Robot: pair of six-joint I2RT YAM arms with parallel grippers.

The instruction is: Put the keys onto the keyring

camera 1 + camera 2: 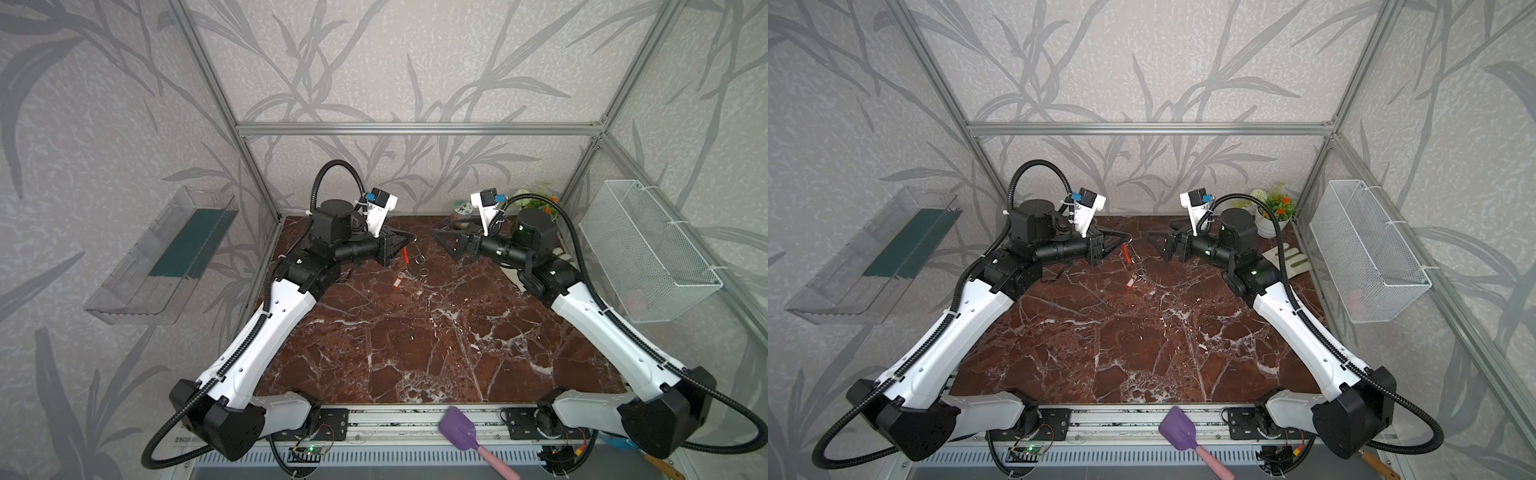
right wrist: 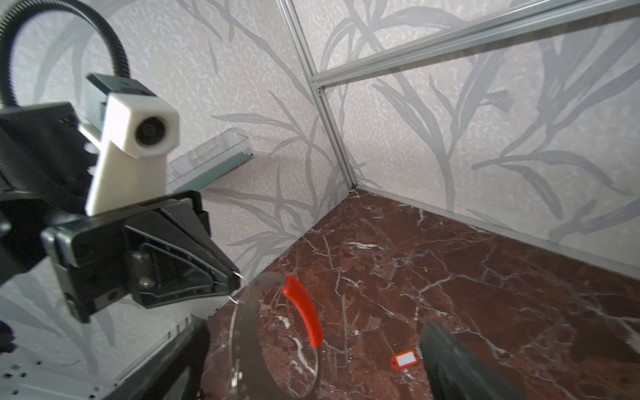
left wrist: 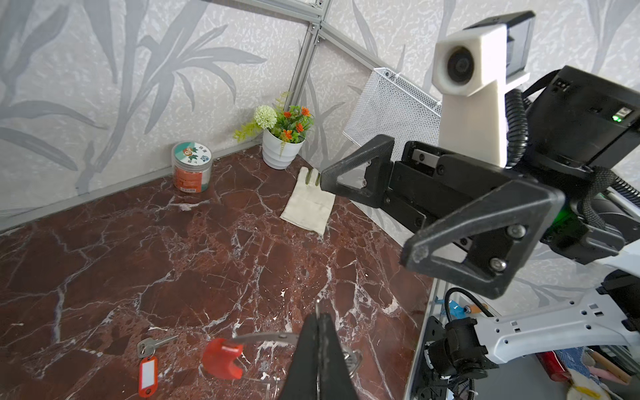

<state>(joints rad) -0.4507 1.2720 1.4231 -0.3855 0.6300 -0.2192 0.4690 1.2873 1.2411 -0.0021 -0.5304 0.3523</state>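
The keyring (image 1: pixel 404 258) (image 1: pixel 1125 251) is a thin silvery hoop with one red section. It hangs tilted from my left gripper (image 1: pixel 410 239) (image 1: pixel 1128 240) (image 3: pixel 318 323), which is shut on the metal band (image 3: pixel 263 337) beside the red section (image 3: pixel 221 356). The keys (image 1: pixel 400 279) (image 1: pixel 1130 284) (image 3: pixel 148 372) (image 2: pixel 405 360), a red-orange tag with a white label and a metal key, lie on the marble below the hoop. My right gripper (image 1: pixel 444 243) (image 1: pixel 1154 243) (image 3: pixel 365 218) faces the left one, open and holding nothing. In the right wrist view the hoop (image 2: pixel 242 346) hangs between its spread fingers (image 2: pixel 457 363).
Small silver split rings (image 1: pixel 422 266) hang with the hoop. A jar (image 3: pixel 191 166), a flower pot (image 3: pixel 280 152) and a glove (image 3: pixel 310 204) sit at the back right. A wire basket (image 1: pixel 648 253) and a clear shelf (image 1: pixel 162 257) hang on the walls. A purple spatula (image 1: pixel 461 428) lies on the front rail.
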